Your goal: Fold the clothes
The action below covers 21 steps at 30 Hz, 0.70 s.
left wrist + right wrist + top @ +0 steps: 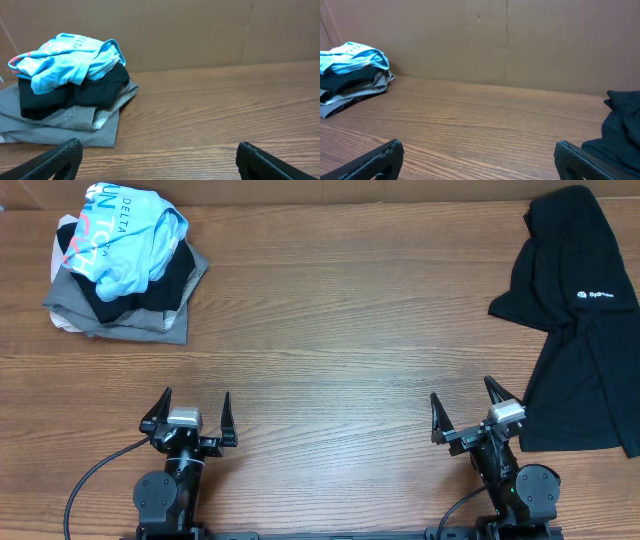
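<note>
Starting at the near edge, we've got the left gripper and the right gripper both held well above the wooden table. On each, the fingers are spread wide with nothing between them. Both wrist views agree, showing just two dark fingertips at the bottom corners and bare wood in the gap. (poster A)

Yep, we see the same. The right gripper is just beside the near end of the black shirt, and neither finger brushes it. The shirt lies unfolded and rumpled along the table's right side, running from near that gripper up to the far right corner. Its right edge is cut off by the overhead frame. The small white logo faces up, more toward the far end. (poster B)

And the far left corner? (poster A)

We've got a pile there, well apart from the black shirt. A grey garment is on the bottom, a black piece is on top of it, and a crumpled light blue shirt with pink and white lettering sits on top. A brown cardboard wall stands right behind the table. (poster B)
</note>
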Each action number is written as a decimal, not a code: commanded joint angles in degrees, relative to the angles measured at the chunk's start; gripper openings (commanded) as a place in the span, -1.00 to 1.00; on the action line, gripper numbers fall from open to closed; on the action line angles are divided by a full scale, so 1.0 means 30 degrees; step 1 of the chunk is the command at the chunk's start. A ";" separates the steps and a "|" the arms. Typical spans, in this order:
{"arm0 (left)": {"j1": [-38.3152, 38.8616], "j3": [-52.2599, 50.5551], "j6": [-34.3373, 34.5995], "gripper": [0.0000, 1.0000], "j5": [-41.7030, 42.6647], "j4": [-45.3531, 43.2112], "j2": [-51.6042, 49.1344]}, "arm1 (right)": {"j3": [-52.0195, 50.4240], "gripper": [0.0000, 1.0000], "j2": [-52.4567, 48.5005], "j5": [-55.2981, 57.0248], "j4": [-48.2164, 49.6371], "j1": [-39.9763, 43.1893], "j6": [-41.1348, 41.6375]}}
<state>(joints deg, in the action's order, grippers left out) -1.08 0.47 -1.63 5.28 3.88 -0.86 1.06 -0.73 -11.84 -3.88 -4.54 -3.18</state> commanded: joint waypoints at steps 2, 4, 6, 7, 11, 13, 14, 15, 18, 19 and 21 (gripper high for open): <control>0.0124 -0.0066 0.0117 1.00 -0.0284 0.0066 0.0058 | -0.0204 1.00 0.0189 -0.0073 0.0109 -0.0087 0.0117; 0.0124 -0.0066 0.0117 1.00 -0.0284 0.0066 0.0058 | -0.0204 1.00 0.0189 -0.0073 0.0109 -0.0087 0.0124; 0.0124 -0.0066 0.0117 1.00 -0.0284 0.0066 0.0058 | -0.0204 1.00 0.0189 -0.0073 0.0109 -0.0087 0.0124; 0.0124 -0.0066 0.0117 0.99 -0.0284 0.0066 0.0058 | -0.0204 1.00 0.0189 -0.0073 0.0109 -0.0087 0.0117; 0.0124 -0.0066 0.0117 1.00 -0.0284 0.0066 0.0058 | -0.0204 1.00 0.0189 -0.0073 0.0109 -0.0087 0.0124; 0.0124 -0.0066 0.0117 1.00 -0.0284 0.0066 0.0058 | -0.0204 1.00 0.0189 -0.0073 0.0109 -0.0087 0.0124; 0.0124 -0.0066 0.0117 1.00 -0.0284 0.0066 0.0058 | -0.0204 1.00 0.0189 -0.0073 0.0109 -0.0087 0.0117; 0.0124 -0.0066 0.0117 1.00 -0.0284 0.0066 0.0058 | -0.0204 1.00 0.0189 -0.0073 0.0109 -0.0087 0.0117; 0.0124 -0.0066 0.0117 1.00 -0.0357 0.0066 0.0058 | -0.0204 1.00 0.0189 -0.0073 0.0109 -0.0087 0.0117; 0.0124 -0.0066 0.0117 1.00 -0.0444 0.0066 0.0058 | -0.0204 1.00 0.0189 -0.0073 0.0109 -0.0087 0.0117; 0.0124 -0.0066 0.0124 1.00 -0.0408 0.0066 0.0058 | -0.0204 1.00 0.0189 -0.0073 0.0109 -0.0087 0.0117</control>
<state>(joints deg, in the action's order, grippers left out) -1.08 0.47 -1.63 5.19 3.88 -0.86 1.06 -0.73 -11.81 -3.88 -4.54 -3.18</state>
